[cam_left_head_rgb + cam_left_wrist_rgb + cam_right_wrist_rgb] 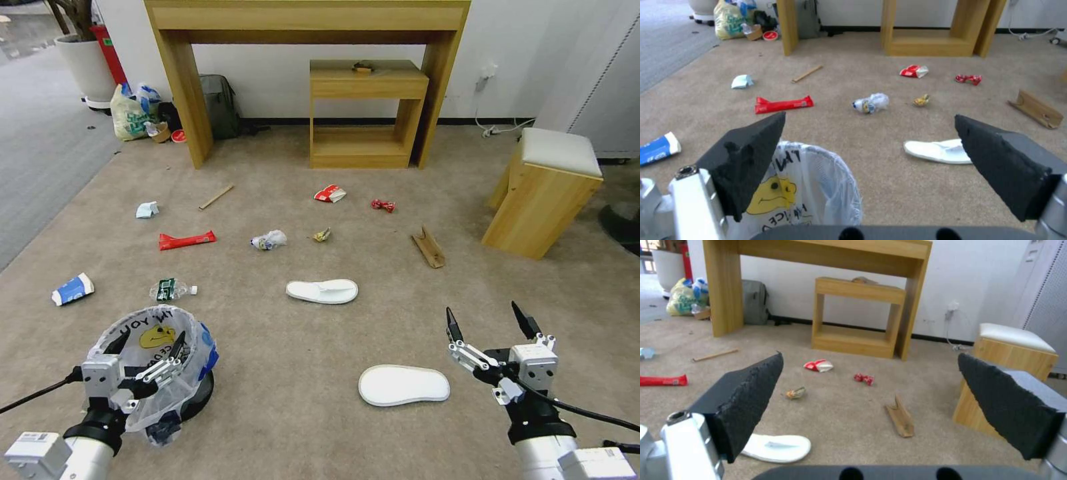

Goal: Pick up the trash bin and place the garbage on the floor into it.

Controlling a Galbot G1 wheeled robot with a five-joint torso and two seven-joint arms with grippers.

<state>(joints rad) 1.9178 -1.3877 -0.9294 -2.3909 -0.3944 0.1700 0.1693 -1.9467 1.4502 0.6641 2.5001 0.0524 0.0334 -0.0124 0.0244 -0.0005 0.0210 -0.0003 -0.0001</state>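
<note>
Left gripper (148,349) hangs spread over the trash bin's (193,347) rim; right gripper (492,321), fingers released, hovers beside a white slipper (403,385).

Bag-lined trash bin (157,373) stands upright on beige floor (280,400) amid scattered garbage (322,291).

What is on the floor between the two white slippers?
Nothing: in the head view, bare carpet separates the far slipper from the near slipper.

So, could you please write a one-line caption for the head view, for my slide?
Open left hand over the bag-lined trash bin, open right hand near a white slipper, litter scattered on the carpet.
</note>
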